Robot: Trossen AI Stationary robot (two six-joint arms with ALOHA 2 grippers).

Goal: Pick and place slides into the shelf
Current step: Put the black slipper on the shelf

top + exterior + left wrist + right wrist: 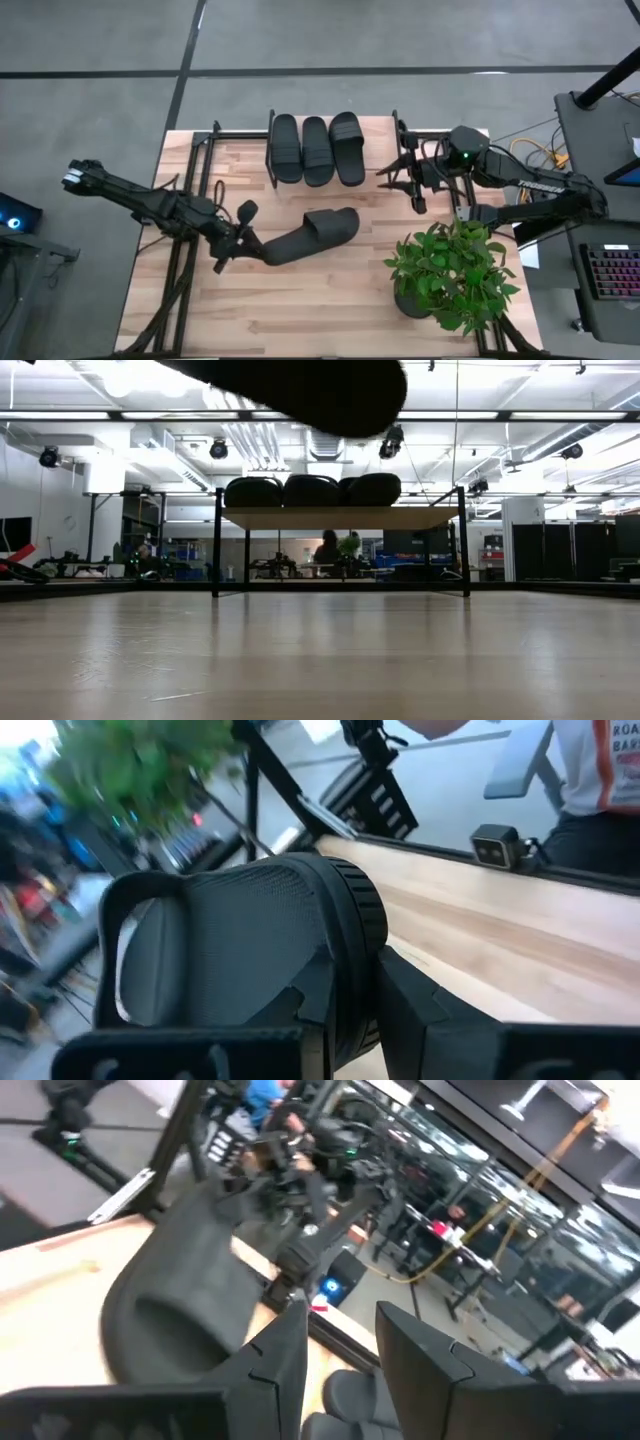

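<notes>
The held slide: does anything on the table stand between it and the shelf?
Nothing visible does. The left gripper holds the fourth slide over bare table just short of the shelf; the potted plant stands off to one side.

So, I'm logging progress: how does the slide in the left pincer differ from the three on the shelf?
The matte black slide in the left pincer is gripped at one end and carried above the table; the three black slides rest atop the light wood shelf. It lies crosswise, alone; they sit parallel, side by side. All look identical in shape.
</notes>
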